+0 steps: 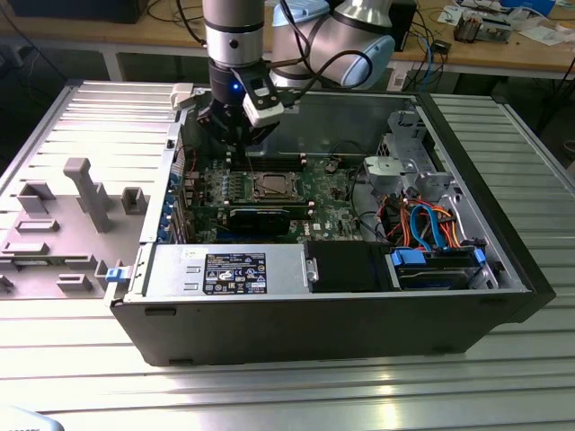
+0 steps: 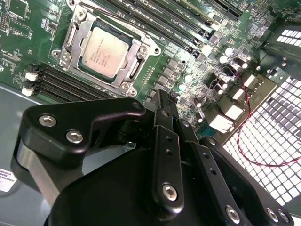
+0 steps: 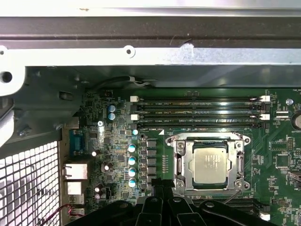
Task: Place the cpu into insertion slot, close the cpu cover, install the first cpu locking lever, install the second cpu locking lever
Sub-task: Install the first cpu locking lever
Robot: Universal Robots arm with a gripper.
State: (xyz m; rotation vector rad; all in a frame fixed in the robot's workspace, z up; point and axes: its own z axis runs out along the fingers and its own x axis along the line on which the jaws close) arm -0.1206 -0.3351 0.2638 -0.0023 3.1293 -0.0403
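Gripper (image 1: 235,148) above the open computer case (image 1: 503,269), over the board's side toward the exterior view's left.

Cpu (image 2: 104,51) sits silver side up in the insertion slot (image 3: 182,146), with the cpu cover (image 2: 75,35) lying flat around it as a silver frame; in both wrist views the chip shows through the cut-out. Fingers (image 2: 162,106) are drawn together to a narrow tip with nothing between them, poised over the green circuit board (image 3: 113,141) just beside the socket and clear of it. Long black memory slots (image 3: 197,110) run along the socket's far edge. Whether the locking levers are latched I cannot tell.
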